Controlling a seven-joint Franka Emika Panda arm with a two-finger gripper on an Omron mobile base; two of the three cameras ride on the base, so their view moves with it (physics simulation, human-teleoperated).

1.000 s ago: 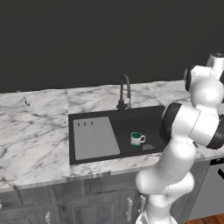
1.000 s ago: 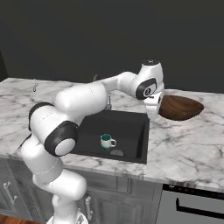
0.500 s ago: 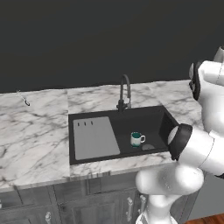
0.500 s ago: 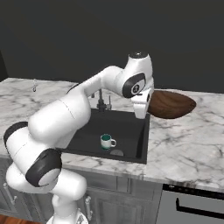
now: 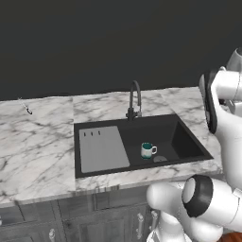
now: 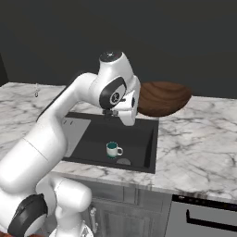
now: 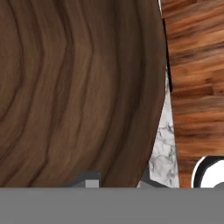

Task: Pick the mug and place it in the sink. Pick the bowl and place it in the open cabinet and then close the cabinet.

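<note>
I see my gripper pinching the bowl, lifted at frame centre. The mug sits in the sink, lower centre.

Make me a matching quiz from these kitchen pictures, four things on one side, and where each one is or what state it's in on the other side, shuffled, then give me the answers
Things:
1. mug
2. bowl
3. faucet
4. gripper

Places or states:
A. held up off the counter, beside the arm's wrist
B. standing upright on the black sink floor
C. shut on the rim of the wooden bowl
D. rising from the counter behind the basin

Pairs: 1-B, 2-A, 3-D, 4-C
</note>
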